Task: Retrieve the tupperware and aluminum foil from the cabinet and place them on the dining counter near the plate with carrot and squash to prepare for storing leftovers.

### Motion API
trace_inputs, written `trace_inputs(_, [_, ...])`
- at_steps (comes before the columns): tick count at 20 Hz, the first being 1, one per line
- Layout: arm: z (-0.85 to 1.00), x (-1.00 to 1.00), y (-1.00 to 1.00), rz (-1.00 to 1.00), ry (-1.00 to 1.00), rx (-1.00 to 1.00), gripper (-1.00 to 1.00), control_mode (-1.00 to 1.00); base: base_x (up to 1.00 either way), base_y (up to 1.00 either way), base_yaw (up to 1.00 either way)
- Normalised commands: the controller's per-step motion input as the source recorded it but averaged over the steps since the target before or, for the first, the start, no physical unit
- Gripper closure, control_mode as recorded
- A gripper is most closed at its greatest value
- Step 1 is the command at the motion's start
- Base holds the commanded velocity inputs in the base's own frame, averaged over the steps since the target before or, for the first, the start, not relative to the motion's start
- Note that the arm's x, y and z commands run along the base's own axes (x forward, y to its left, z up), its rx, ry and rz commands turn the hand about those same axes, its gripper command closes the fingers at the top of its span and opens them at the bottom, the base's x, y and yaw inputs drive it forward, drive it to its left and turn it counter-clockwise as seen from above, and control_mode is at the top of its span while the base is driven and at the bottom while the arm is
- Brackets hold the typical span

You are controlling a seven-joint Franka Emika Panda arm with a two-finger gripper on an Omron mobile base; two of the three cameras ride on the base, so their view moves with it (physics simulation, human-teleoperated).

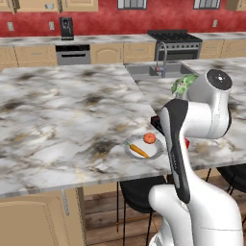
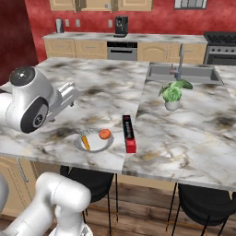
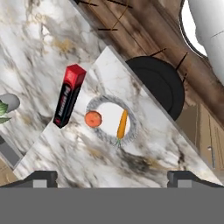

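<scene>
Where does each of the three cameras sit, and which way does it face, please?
Left base view: behind-left of the arm, facing the dining counter; arm at lower right.
Right base view: behind-right, same counter; arm at lower left.
Hand view: on the hand, looking down past the open gripper.
Shared: plate, carrot, aluminum foil.

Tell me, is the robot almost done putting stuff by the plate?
About halfway, it looks like. Done: the foil box lies on the dining counter right beside the plate with the carrot and the round orange piece. In hand: nothing; the gripper is open above the plate. Left: the tupperware, which isn't on the counter near the plate yet.
</scene>
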Motion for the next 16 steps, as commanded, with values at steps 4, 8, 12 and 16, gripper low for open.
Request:
trace_inputs(4, [0.19,-0.3,0.13,0.09,0.0,-0.06,-1.0,-1.0,0.0,0.0,0.0])
trace_inputs(8, [0.09,-0.46,0.18,0.11,-0.02,-0.05,-1.0,-1.0,0.0,0.0,0.0])
trace_inputs(12, [0.05,-0.34,0.08,0.1,-0.02,-0.01,-1.0,-1.0,0.0,0.0,0.0])
trace_inputs(16, [0.0,-0.03,-0.01,0.01,0.0,0.0,-1.0,-1.0,0.0,0.0,0.0])
